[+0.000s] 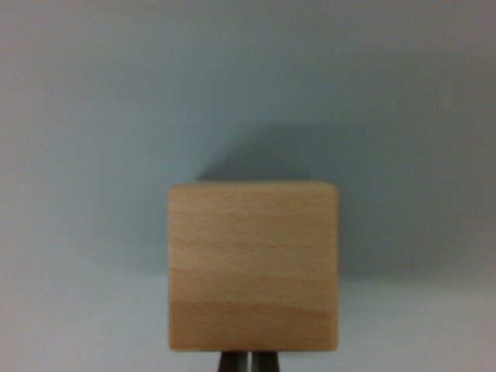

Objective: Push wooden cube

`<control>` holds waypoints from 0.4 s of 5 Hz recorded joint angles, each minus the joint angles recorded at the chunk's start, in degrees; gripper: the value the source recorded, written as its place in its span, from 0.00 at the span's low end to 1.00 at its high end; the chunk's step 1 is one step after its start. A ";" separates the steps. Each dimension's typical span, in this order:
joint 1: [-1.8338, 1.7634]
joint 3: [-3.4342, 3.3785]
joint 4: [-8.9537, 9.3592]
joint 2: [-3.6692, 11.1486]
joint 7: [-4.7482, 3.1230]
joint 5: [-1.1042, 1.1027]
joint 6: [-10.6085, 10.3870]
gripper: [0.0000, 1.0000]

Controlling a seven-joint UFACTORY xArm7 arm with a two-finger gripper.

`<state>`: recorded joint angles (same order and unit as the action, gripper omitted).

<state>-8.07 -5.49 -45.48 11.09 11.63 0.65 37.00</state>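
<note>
pale wooden cube (253, 266) sits square on grey surface.

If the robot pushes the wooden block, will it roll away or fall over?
Probably neither. The wooden cube has flat faces, so it should slide, not roll. It looks as wide as tall, so tipping seems unlikely. Solid wood: likely stiff and not fragile.

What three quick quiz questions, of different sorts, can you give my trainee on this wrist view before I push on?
1. True or false: the light-brown wooden cube sits near the middle of the wrist view, just above the dark hand tips at the bottom edge.
2. Multiple choice: the cube's shadow falls (A) toward the view's upper right, (B) toward its lower left, (C) nowhere.
3. Fill in: the cube rests on a plain pale ___ surface.

Key: 1 true; 2 A; 3 grey.
</note>
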 joint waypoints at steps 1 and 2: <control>0.15 0.23 -2.74 1.91 -0.20 -0.25 0.83 1.00; 0.15 0.23 -2.74 1.91 -0.20 -0.25 0.83 1.00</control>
<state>-7.92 -5.26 -48.22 13.00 11.43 0.40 37.83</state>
